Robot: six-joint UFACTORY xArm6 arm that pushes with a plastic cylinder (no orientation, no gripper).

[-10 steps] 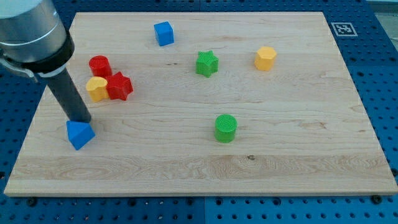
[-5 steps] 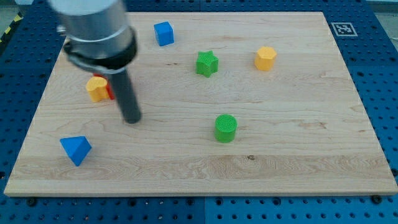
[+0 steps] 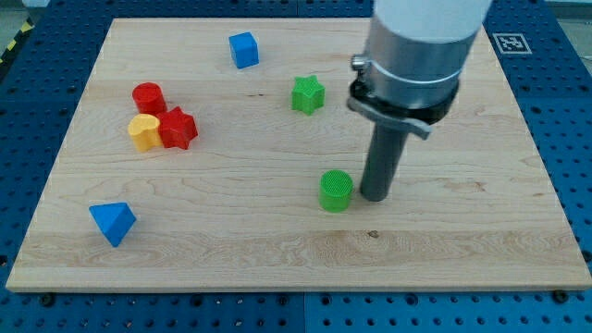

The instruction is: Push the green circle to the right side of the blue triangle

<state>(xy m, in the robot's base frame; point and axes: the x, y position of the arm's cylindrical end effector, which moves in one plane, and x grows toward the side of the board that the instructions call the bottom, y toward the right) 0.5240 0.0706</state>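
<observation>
Green circle just left of my tip, the bare rod holding nothing; blue triangle far left.

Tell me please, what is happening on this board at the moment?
A robot arm ending in a dark rod is working on a wooden board. My tip stands just to the view's right of the green circle, close beside it; contact is unclear. The blue triangle lies far off at the view's lower left, so the green circle is not yet next to it. From this side, a push toward the view's left seems the likely next move.
</observation>
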